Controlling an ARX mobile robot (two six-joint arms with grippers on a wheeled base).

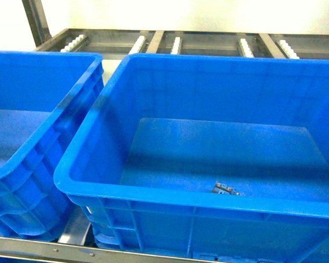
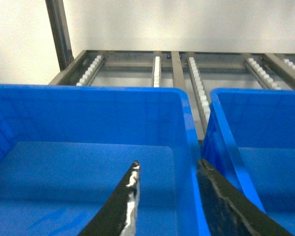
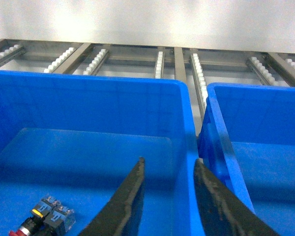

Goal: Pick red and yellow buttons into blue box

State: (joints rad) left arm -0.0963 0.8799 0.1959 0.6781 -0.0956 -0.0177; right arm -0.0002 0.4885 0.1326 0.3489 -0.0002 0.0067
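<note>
The right claw hovered above a blue box, its two dark fingers a narrow gap apart and holding nothing. Below it and to its left, on the box floor, lay the yellow button and the red button, touching each other, each on its black-and-clear block. Only the edge of the red cap showed at the bottom of the picture. In the head view, only a small dark-and-clear piece appeared behind the near rim of the box; the caps were hidden there.

The left claw hung over another blue crate, also a little apart and empty, with the wall of the next crate just to its right.

Both buttons seemed already inside the box, so I judged the placing step finished or nearly so. The next move probably called only for lifting the right claw clear of the rim, after checking that no button was left outside.
</note>
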